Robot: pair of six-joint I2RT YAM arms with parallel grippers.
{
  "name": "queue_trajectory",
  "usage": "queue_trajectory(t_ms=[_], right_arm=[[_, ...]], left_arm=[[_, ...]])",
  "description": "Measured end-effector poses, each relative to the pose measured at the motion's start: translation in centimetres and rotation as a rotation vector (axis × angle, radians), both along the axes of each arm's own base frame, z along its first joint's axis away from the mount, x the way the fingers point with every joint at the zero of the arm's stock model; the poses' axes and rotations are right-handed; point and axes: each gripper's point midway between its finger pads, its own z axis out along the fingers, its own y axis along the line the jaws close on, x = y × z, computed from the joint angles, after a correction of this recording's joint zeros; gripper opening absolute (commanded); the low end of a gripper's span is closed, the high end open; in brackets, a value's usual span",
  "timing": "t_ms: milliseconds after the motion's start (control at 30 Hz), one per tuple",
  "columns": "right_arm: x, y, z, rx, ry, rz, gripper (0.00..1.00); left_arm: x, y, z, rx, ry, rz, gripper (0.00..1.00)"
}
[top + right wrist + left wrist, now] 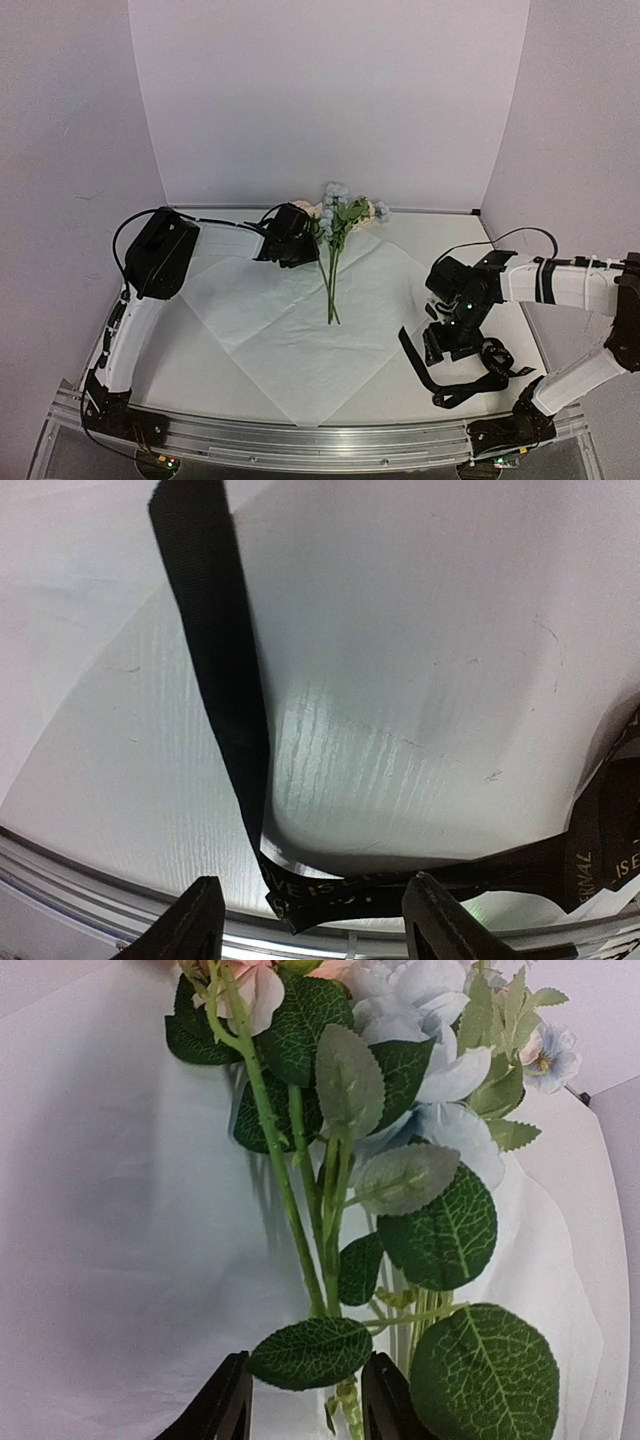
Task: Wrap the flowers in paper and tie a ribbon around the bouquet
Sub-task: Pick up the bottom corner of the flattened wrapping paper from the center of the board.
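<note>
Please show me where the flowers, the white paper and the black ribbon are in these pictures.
flowers (405, 1175): left wrist view, on a pale green leaf mid-bunch.
paper (280, 345): top external view, on its bare near half.
ribbon (215, 650): right wrist view, on the straight black strip.

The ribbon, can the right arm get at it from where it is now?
Probably yes. The right gripper hangs open just above the ribbon, which lies uncovered, and nothing stands between them.

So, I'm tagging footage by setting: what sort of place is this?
Probably a robot test bench, not a florist's: white backdrop, left arm and right arm bolted to a metal rail, flowers staged on paper.
</note>
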Motion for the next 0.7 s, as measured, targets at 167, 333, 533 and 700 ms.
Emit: queue_trajectory(t_ms=[167, 333, 533, 700], right_arm=[[0.3, 1.6, 1.4, 0.017, -0.046, 0.137, 0.69], [0.4, 4.0, 2.6, 0.030, -0.088, 0.312, 0.70], [0.7, 7.0, 2.5, 0.028, -0.081, 0.426, 0.68], [-0.3, 9.7, 1.6, 0.014, -0.072, 0.540, 0.67]], left_arm=[[-1.9, 1.7, 1.6, 0.008, 0.008, 0.009, 0.58], [-5.3, 4.9, 6.0, -0.026, 0.004, 0.046, 0.60], [-12.3, 11.0, 7.4, -0.065, 0.072, 0.130, 0.66], [-19.0, 16.7, 3.9, -0.046, 0.206, 0.215, 0.70]])
